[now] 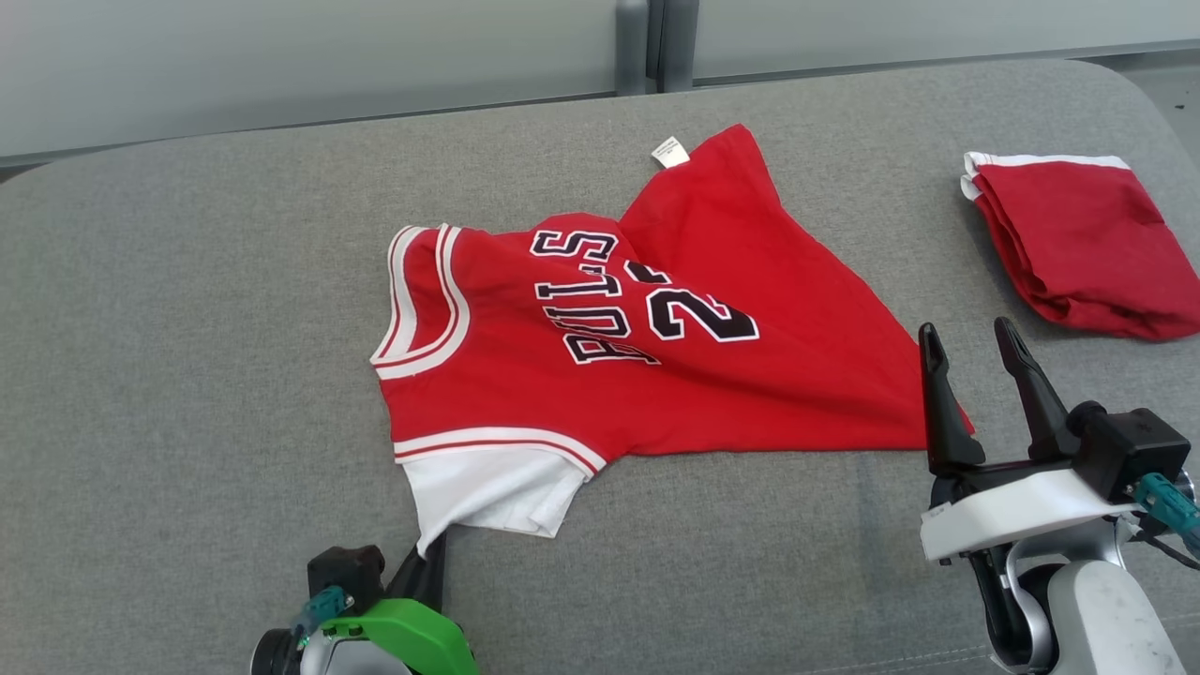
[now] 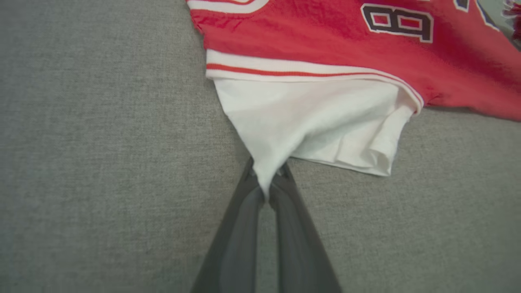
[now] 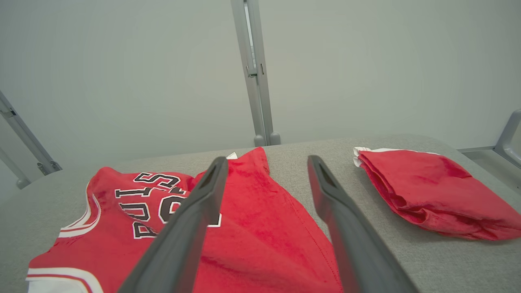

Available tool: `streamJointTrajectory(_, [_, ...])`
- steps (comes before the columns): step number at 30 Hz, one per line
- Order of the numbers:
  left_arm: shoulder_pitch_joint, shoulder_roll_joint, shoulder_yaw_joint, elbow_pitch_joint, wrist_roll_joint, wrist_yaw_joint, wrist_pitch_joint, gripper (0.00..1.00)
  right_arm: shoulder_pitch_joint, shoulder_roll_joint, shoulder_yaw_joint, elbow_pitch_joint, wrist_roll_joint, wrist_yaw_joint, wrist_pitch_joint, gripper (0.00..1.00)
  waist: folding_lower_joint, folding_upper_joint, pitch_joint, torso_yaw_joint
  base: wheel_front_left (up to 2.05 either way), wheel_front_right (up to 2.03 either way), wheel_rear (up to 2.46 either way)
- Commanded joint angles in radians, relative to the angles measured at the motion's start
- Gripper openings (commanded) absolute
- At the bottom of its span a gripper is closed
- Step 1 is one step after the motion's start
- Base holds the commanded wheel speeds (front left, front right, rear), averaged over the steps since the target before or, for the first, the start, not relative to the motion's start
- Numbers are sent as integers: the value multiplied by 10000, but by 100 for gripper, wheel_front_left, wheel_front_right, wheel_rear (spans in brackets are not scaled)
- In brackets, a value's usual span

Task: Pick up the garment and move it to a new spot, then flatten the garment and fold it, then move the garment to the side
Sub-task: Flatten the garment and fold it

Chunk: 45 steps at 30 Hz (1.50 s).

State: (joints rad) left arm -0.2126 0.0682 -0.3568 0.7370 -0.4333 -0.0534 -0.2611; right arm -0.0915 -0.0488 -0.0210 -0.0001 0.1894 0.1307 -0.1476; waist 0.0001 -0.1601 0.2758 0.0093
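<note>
The garment [image 1: 656, 375] is a red jersey with black lettering and white trim, lying rumpled in the middle of the grey padded surface [image 1: 187, 375]. Its white sleeve [image 2: 309, 122] points toward me. My left gripper [image 2: 266, 191] is shut on the tip of that white sleeve, also seen low in the head view as the left gripper [image 1: 427, 562]. My right gripper [image 1: 975, 347] stands open above the jersey's right corner, nothing between its fingers. From the right wrist, the right gripper [image 3: 266, 167] hovers over the red cloth [image 3: 252, 228].
A second red garment [image 1: 1087, 244], folded, with white trim, lies at the far right of the surface; it appears again as the folded garment [image 3: 427, 191]. A pale wall with a grey post [image 3: 256, 73] rises behind the surface's back edge.
</note>
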Motion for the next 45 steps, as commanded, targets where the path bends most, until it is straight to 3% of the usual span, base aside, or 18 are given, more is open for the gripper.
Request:
streamJointTrajectory(1, [193,-39,157,-190,-152,-100,-45,0,97,-37,-9,85,108,0,-45,100,-1,1,-53,18,0,0,0])
streamJointTrajectory(10, [836,4,781,-1529,-928,-285,-46,0,446,-38,-362,1022,603,0,485,100,-1,1,-336,133,0,0,0])
streamJointTrajectory(18, [1436,490,1200,-2851,-1149,142,242,0,625,-34,-1089,2663,903,0,542,100,-1,1,-359,178,0,0,0])
streamJointTrajectory(32, [1840,752,1252,-3970,-1261,505,685,0,-889,-40,-650,5942,2198,0,-30,100,-1,1,17,538,0,0,0])
streamJointTrajectory(45, [1631,652,1049,-4122,-1224,556,652,0,-2301,-20,-451,8498,1937,1,-201,100,-1,1,244,967,0,0,0])
